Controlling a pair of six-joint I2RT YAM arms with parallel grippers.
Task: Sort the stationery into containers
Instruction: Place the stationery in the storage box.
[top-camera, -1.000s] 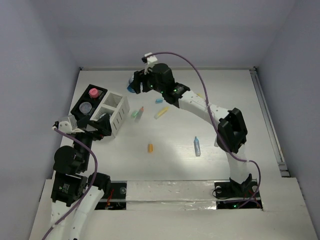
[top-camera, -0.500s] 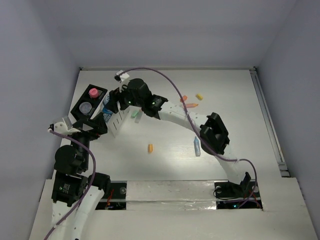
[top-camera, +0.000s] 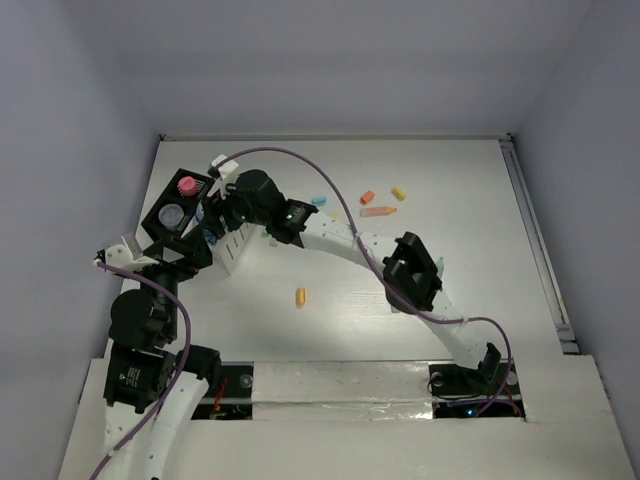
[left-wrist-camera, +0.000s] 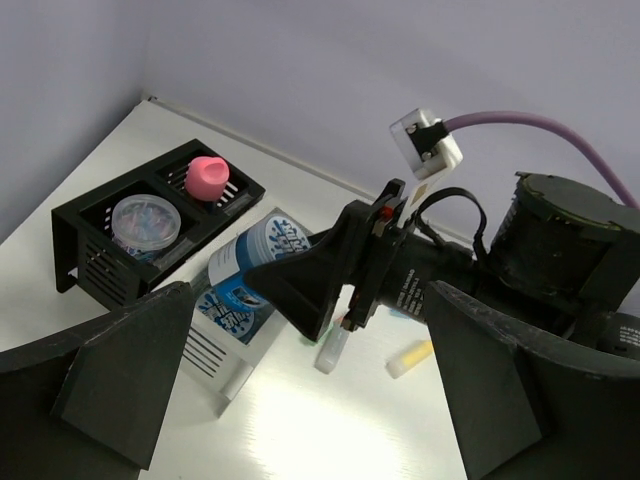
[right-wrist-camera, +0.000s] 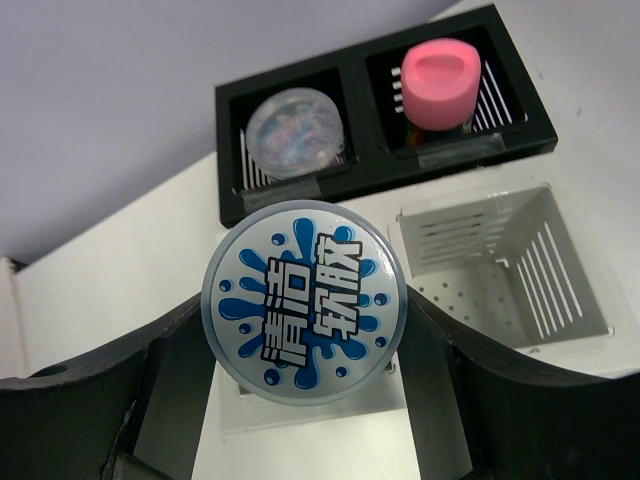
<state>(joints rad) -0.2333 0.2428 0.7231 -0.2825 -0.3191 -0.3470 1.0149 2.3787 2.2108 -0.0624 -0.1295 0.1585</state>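
My right gripper (top-camera: 212, 216) is shut on a round tub with a blue splash lid (right-wrist-camera: 305, 300) and holds it above the white compartmented box (right-wrist-camera: 470, 205), beside the black ribbed tray (right-wrist-camera: 500, 140). The tray holds a pink tub (right-wrist-camera: 442, 80) and a clear-lidded tub (right-wrist-camera: 295, 125). The left wrist view shows the held tub (left-wrist-camera: 255, 270) over the white box (left-wrist-camera: 215, 350). My left gripper (left-wrist-camera: 310, 400) is open and empty, just in front of the box. Loose sticks lie on the table: orange (top-camera: 300, 296), blue (top-camera: 319, 201), orange (top-camera: 367, 197), yellow (top-camera: 399, 193).
A longer orange stick (top-camera: 377, 211) lies at mid-table. A pale stick (left-wrist-camera: 333, 350) and a yellow stick (left-wrist-camera: 410, 358) lie under my right wrist. My right arm (top-camera: 405, 275) stretches across the table. Walls close in the table on the left and at the back.
My right arm has swung left with the tub, from the back centre to above the white box. My left gripper has drawn back slightly to the left.
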